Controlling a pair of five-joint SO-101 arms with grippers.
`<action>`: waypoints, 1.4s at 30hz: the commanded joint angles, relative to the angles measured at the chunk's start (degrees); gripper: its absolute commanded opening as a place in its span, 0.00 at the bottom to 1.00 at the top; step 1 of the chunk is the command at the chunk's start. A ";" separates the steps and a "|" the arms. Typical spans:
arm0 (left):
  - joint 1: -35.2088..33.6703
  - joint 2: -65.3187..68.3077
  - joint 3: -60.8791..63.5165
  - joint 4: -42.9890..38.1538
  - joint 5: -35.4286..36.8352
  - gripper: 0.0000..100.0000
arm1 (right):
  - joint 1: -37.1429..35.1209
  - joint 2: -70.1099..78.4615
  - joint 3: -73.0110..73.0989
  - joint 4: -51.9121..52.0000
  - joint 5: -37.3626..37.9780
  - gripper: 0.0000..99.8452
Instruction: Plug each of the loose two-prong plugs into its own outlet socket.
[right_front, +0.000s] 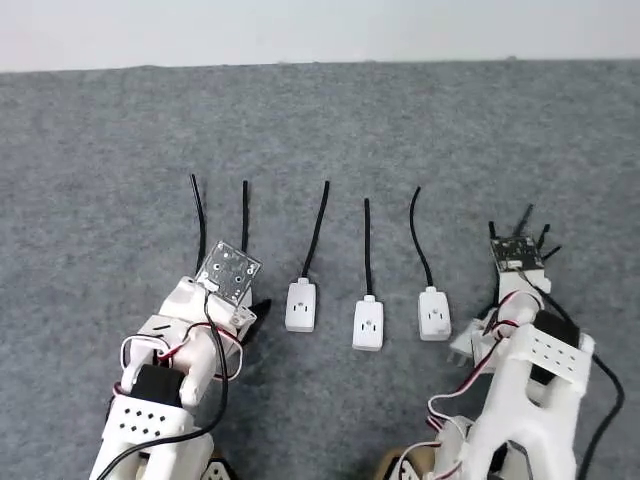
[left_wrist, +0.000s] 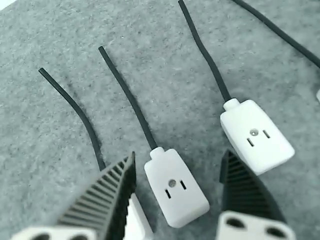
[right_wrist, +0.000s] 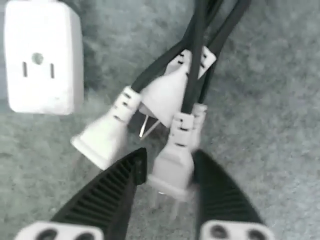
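Three white outlet sockets (right_front: 300, 305), (right_front: 367, 325), (right_front: 434, 313) lie in a row on the grey mat, each with a black cord running back. My left gripper (left_wrist: 178, 154) is open, low over the mat, with one socket (left_wrist: 176, 187) between its fingers and another socket (left_wrist: 255, 137) beside it. A bunch of white two-prong plugs (right_front: 465, 345) lies by the rightmost socket. My right gripper (right_wrist: 170, 165) is closing on one plug (right_wrist: 172, 175), prongs toward the camera. Three more plugs (right_wrist: 102, 140), (right_wrist: 167, 92) lie tangled against it, near a socket (right_wrist: 42, 57).
Two further black cords (right_front: 197, 210), (right_front: 244, 208) run out from under the left arm. A third socket (left_wrist: 137, 220) shows partly behind a left finger. The plugs' black cords (right_wrist: 200, 40) cross over each other. The mat's far half is bare up to the white wall.
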 joint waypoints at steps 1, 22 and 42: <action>-0.62 -1.23 -0.57 -1.76 0.00 0.27 | -1.10 -0.04 -0.44 -1.54 0.62 0.02; 0.53 -0.88 -0.40 -1.76 -1.76 0.27 | -9.45 -0.40 -31.47 14.46 0.09 0.01; 2.64 -1.23 0.31 -1.76 -1.93 0.27 | -45.32 -8.57 -35.16 -5.41 -25.58 0.01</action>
